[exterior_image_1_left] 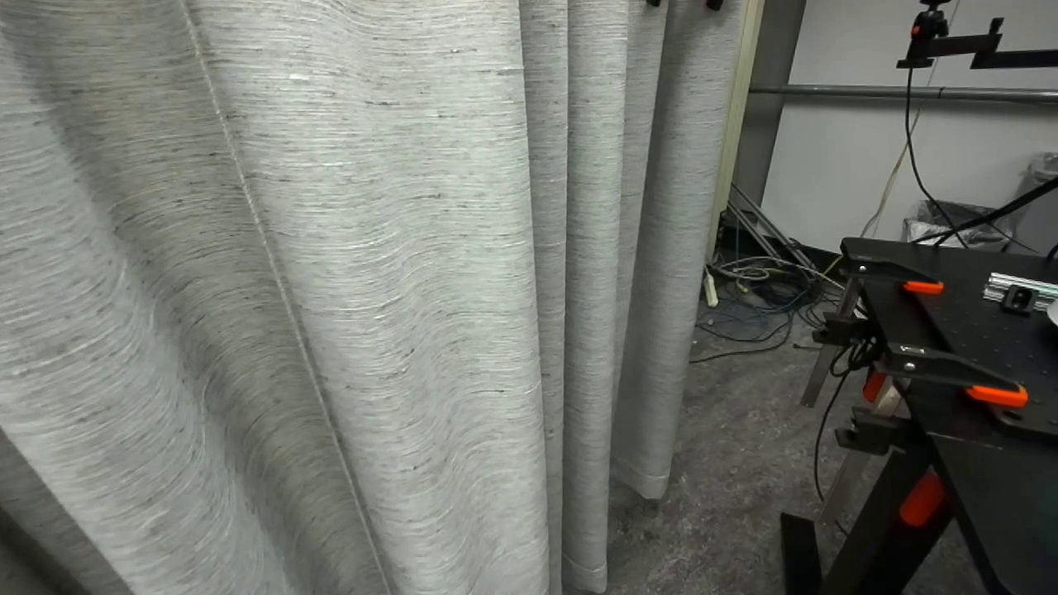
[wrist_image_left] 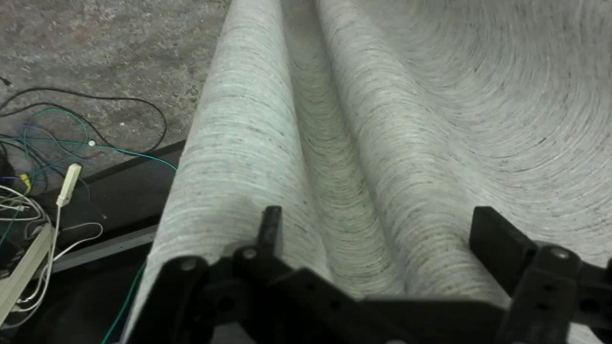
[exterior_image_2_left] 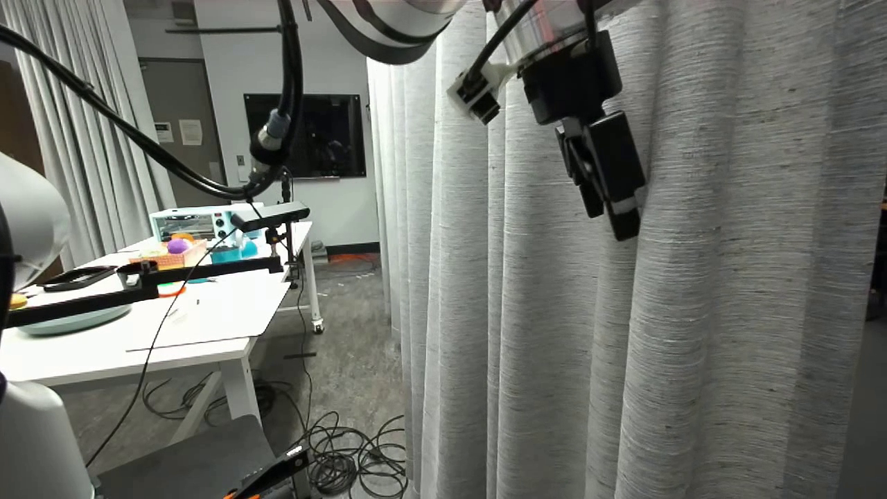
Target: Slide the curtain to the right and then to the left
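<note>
In an exterior view, the surface (exterior_image_2_left: 229, 305) stands left; then floor (exterior_image_2_left: 360, 305); then the curtain (exterior_image_2_left: 665, 312) at right, its long axis vertical, folds running downward; before it the gripper (exterior_image_2_left: 610, 216) slants down, jaws spread wide, released; whether touching cloth, I cannot tell.

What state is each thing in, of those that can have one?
Large light grey streaked fabric curtain, hanging in vertical folds
Black two-fingered end effector, open, jaws wide apart
Thin black cables, lying loosely coiled
Black orange-tipped bar clamps, fixed on the black tabletop
Flat grey door, apparently shut
</note>
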`<control>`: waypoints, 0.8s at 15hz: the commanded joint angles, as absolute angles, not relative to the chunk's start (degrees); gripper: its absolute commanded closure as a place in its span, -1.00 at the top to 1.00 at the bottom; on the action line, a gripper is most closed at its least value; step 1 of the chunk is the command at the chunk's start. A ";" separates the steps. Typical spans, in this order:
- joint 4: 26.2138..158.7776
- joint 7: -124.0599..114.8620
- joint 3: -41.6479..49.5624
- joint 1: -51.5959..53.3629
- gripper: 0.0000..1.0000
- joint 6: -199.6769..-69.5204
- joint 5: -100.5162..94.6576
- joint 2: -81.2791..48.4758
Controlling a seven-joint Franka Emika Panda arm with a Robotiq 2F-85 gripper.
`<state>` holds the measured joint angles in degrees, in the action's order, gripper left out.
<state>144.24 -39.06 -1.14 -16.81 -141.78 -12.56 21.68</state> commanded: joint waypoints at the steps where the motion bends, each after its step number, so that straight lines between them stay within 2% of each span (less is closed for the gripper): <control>1: 146.87 -39.61 -1.02 -17.42 1.00 -139.07 -13.37 25.15; 12: 147.02 -40.44 -1.75 -18.06 1.00 -135.59 -14.84 25.09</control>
<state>147.32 -39.06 -1.33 -16.98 -137.50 -13.10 24.10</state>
